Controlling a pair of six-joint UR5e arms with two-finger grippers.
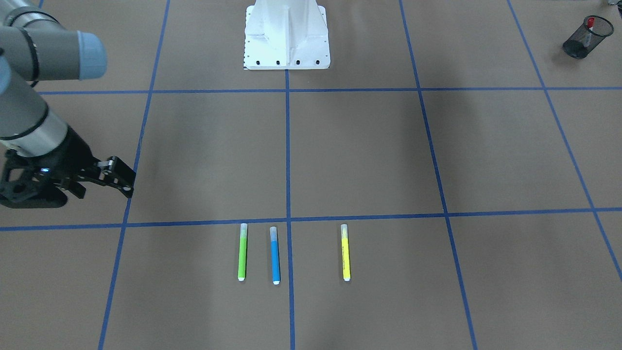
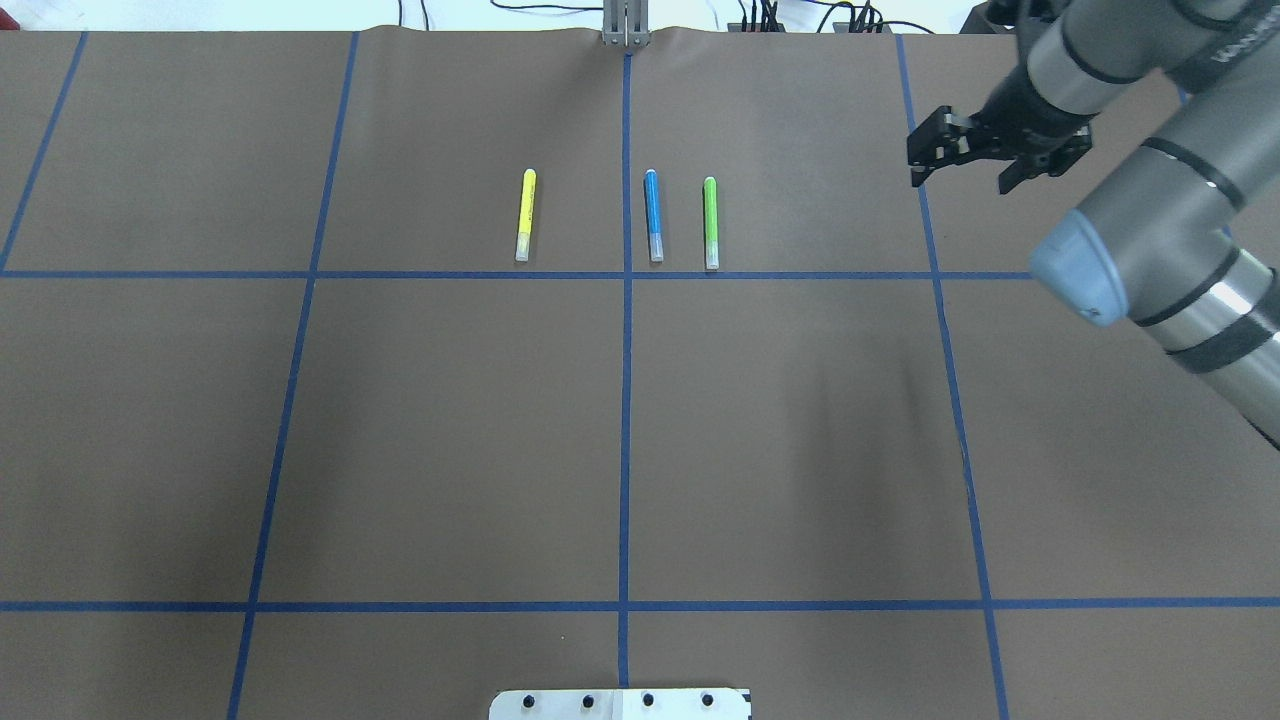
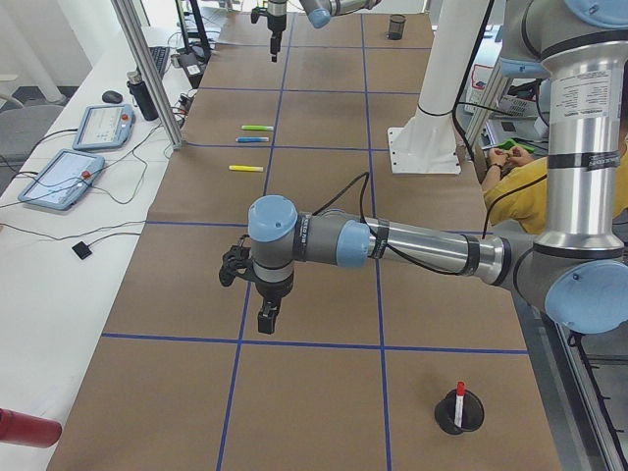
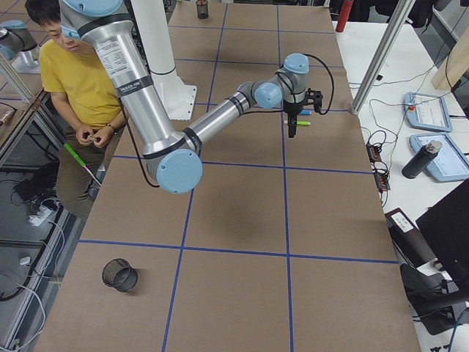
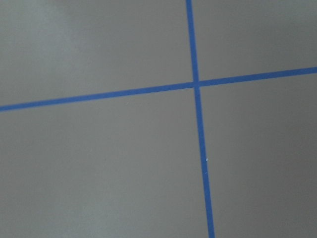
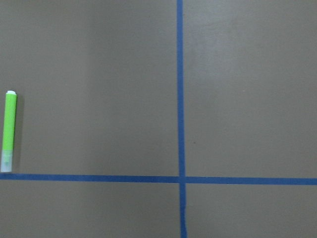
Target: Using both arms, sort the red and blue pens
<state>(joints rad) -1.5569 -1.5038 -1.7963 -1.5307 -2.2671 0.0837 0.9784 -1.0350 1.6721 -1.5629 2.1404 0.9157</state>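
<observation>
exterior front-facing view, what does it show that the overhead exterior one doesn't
Only the front-facing view shows the black mesh cup with the red pen in it, near the table's corner. Only the overhead view shows the cables beyond the table's far edge. Both show the blue pen, the green marker, the yellow marker, the right gripper and the white base.

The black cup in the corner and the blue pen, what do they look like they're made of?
Black cup: looks like wire mesh, probably metal, in matte black; its wall shows a fine see-through grid. Blue pen: likely plastic, with a smooth blue barrel, a translucent clear cap and a white end.
</observation>
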